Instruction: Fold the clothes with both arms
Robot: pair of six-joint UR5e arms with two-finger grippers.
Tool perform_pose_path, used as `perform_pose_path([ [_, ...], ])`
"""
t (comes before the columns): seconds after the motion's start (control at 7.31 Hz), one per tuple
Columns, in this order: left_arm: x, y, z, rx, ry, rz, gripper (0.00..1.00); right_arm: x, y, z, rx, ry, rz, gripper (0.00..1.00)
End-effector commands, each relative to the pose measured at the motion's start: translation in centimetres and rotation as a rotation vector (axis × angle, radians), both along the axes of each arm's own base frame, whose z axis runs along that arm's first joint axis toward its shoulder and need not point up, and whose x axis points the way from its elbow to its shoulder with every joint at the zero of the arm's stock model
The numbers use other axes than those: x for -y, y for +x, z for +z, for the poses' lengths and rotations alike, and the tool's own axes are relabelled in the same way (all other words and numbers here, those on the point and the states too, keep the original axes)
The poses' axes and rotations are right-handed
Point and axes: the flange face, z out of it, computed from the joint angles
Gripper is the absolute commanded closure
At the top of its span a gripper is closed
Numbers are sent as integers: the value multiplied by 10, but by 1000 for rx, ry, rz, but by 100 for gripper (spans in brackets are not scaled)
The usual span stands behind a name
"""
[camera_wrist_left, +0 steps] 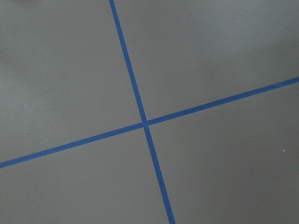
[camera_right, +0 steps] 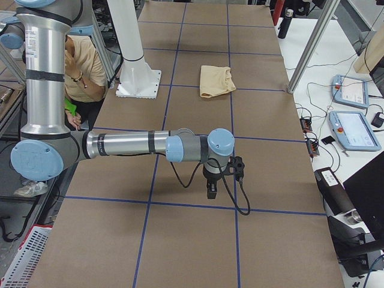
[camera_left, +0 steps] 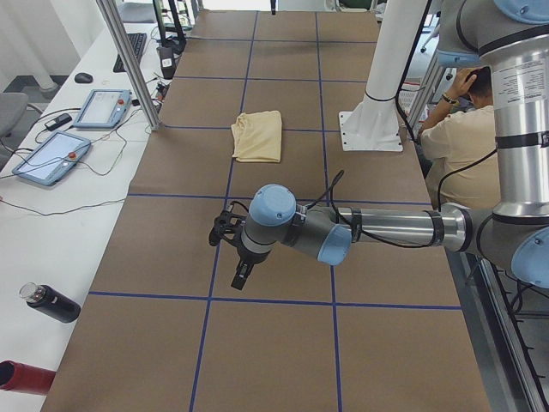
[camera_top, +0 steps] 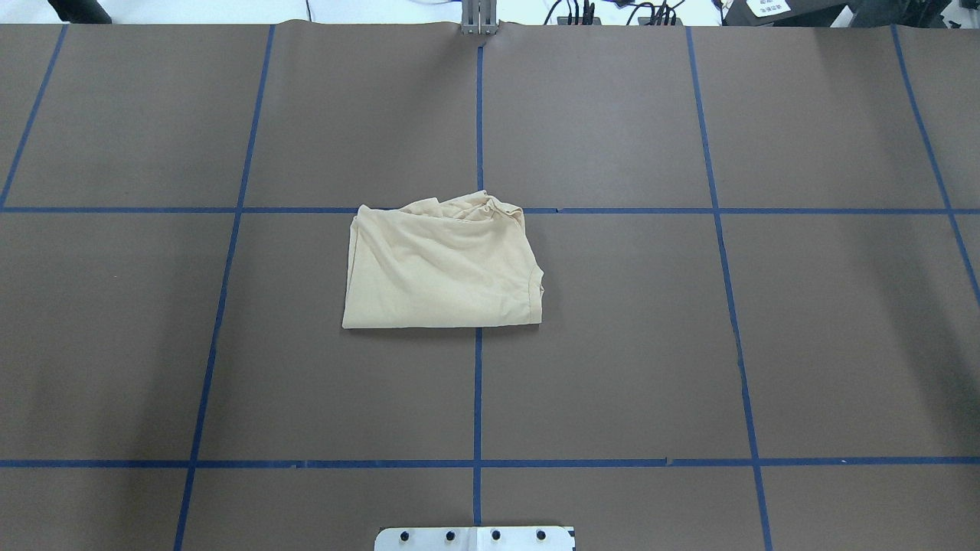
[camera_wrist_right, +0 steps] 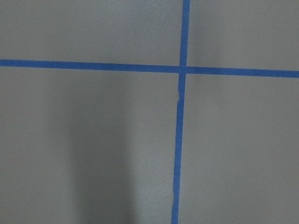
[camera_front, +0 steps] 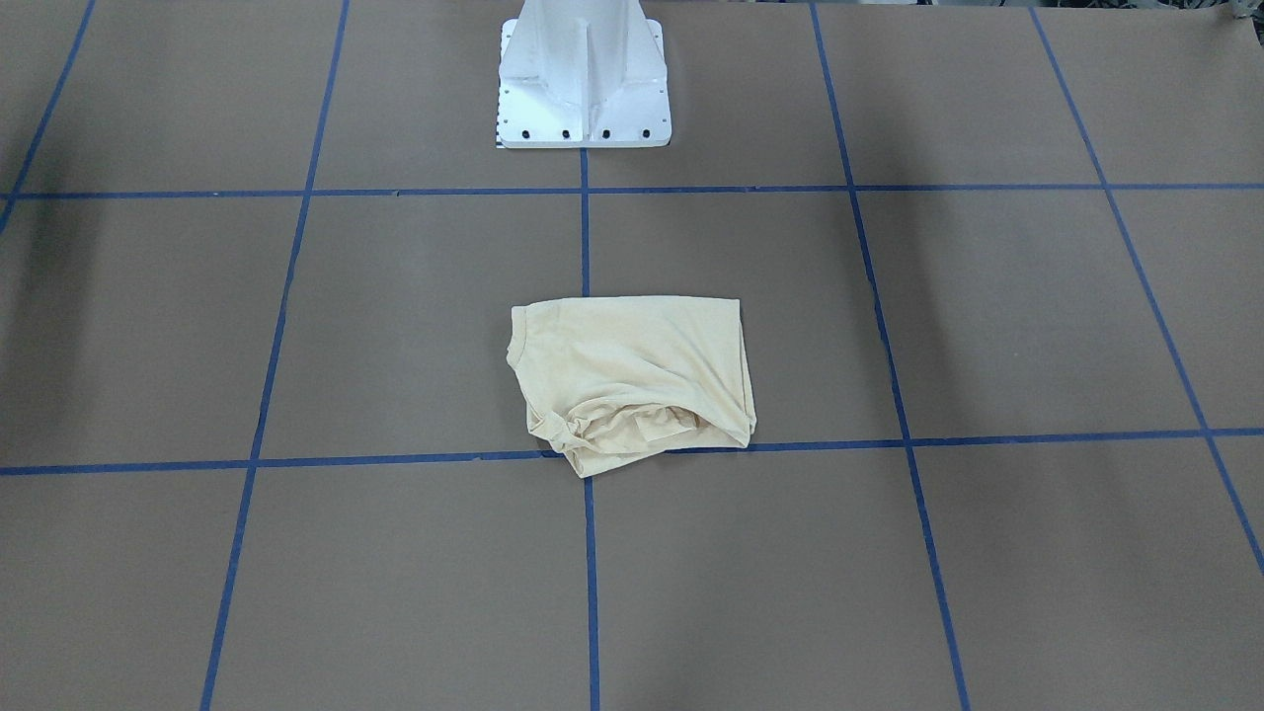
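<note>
T-shirt (camera_top: pixel 440 268), cream-yellow, lay folded into a compact, slightly rumpled rectangle mid-counter (camera_top: pixel 689 344), across the centre blue tape line (camera_top: pixel 478 383) and well apart from both arms. Soft, light and limp, it would probably sag and spill open unless pinched at the corners of its straight folded edge. No print, label or writing showed on it. The left gripper (camera_left: pixel 242 275) and right gripper (camera_right: pixel 212 189) hung over bare counter; whether their fingers were released or clenched could not be told.

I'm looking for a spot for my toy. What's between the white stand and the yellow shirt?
Nothing sits between the white stand and the shirt. There is only bare brown table with blue tape lines crossing it. The front-facing view shows this best.
</note>
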Motion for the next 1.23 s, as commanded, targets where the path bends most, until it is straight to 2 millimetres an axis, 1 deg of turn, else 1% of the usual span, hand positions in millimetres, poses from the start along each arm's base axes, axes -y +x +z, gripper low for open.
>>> perform_pose_path([
  [0.0, 11, 1, -12, -17, 10, 4, 0, 4, -1, -3, 1, 11, -4, 0],
  [0.14, 8, 1, -5, -16, -3, 5, 0, 2, 0, 0, -3, -2, 5, 0],
  [0.27, 4, 0, -6, -17, -4, 2, 0, -1, 0, -1, 0, -3, 5, 0],
  [0.41, 3, 0, -2, -15, -10, 3, 0, -1, 0, 2, -2, -8, 6, 0],
  [0.68, 3, -1, -8, -15, 1, 0, 0, -1, 0, 0, 0, -6, 6, 0],
  [1.09, 5, -1, -10, -15, 7, 0, 0, -1, 0, -1, 0, -2, 6, 0],
])
